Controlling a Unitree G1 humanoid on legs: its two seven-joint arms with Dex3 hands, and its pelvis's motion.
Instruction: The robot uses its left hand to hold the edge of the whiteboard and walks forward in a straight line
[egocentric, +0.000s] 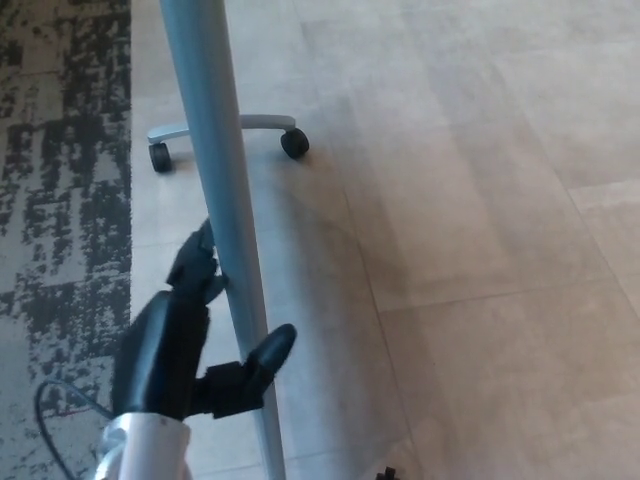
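Tiled floor (480, 200) below; left hand (165, 350) straddles whiteboard edge (225, 200), fingers (195, 268) spread wide, touching it.

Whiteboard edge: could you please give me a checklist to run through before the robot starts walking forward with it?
1. Left hand at the whiteboard edge: ok, it lies against the edge low down.
2. Grip closed firmly on the edge: no, the fingers are spread open.
3. Wheeled foot flat on the tile floor: ok, both castors show on the tiles.
4. Left castor off the carpet: ok, but it stands close to the carpet's border.
5. Right hand free of the board: cannot tell, it is not in view.
6. Path farther ahead: cannot tell, the view ends just past the foot.
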